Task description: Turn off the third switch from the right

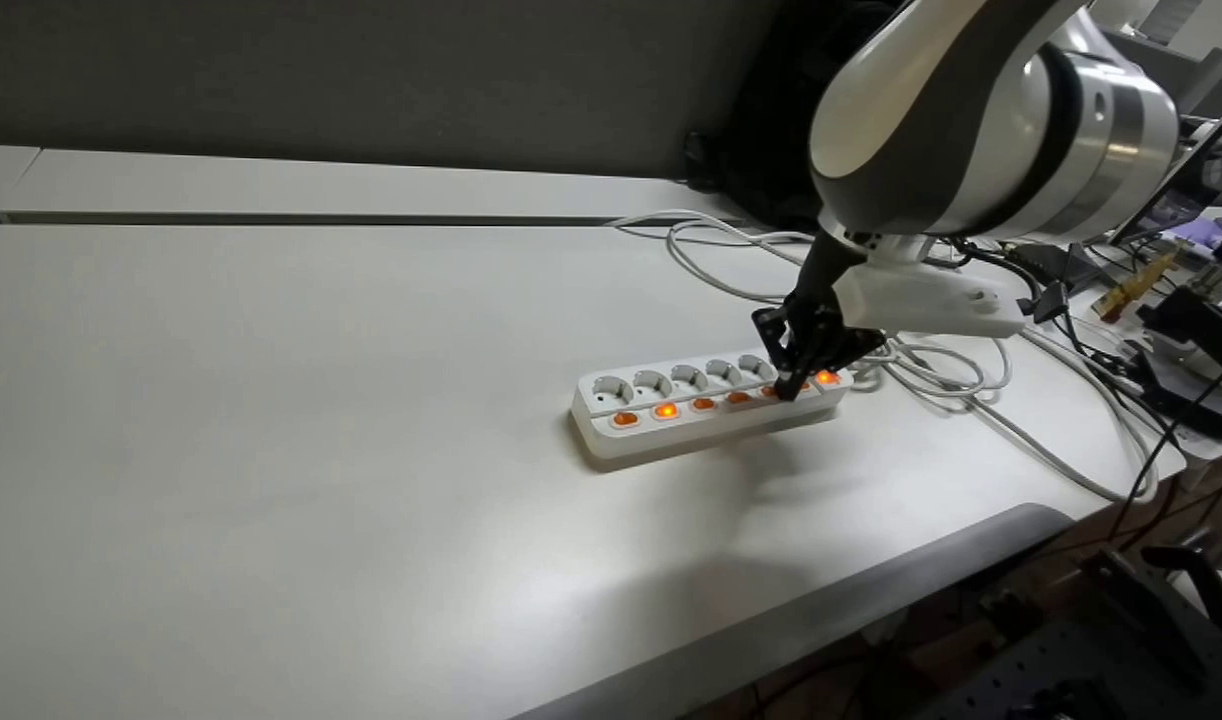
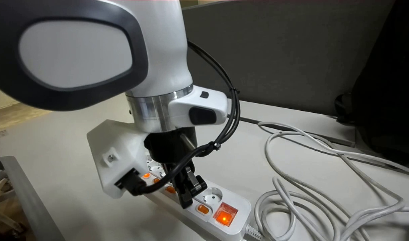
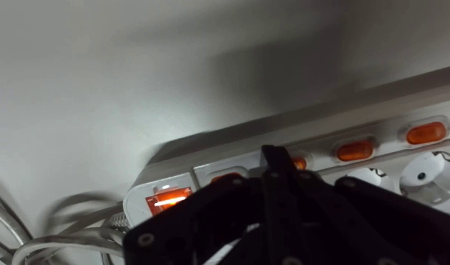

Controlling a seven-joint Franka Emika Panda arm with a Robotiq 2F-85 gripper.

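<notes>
Glare on tabletop (image 1: 401, 450), soft shadows

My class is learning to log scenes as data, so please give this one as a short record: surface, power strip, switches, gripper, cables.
surface: white table
object: white power strip, lying on the table
large end switch: lit
lit small switch: second from the left in an exterior view
gripper: shut, pointing down at the strip; touching or not, unclear
third switch from the right, counting the large one: partly hidden by the gripper; lit or not, hard to tell
cables: white, looped beside the strip's large-switch end
</notes>
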